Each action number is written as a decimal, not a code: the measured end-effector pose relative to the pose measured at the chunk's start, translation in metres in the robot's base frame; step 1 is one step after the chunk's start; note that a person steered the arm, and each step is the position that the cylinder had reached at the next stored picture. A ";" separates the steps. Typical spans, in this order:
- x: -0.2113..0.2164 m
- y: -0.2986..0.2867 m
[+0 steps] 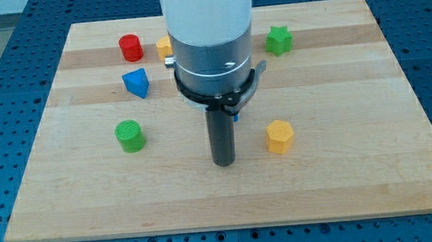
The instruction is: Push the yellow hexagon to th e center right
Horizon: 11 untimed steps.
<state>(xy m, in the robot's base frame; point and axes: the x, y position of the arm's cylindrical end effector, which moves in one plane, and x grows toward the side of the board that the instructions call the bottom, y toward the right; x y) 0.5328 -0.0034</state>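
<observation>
The yellow hexagon (279,136) lies on the wooden board (229,204), right of the centre and a little toward the view's bottom. My tip (224,164) rests on the board to the hexagon's left and slightly below it, with a clear gap between them. The arm's white and grey body hides the middle of the board's top part.
A red cylinder (130,48) sits at the top left. A second yellow block (164,46) is partly hidden behind the arm. A blue triangular block (135,83) and a green cylinder (130,135) lie at the left. A green star (277,40) sits at the top right.
</observation>
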 end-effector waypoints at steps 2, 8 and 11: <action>0.000 0.045; -0.023 0.112; -0.049 0.129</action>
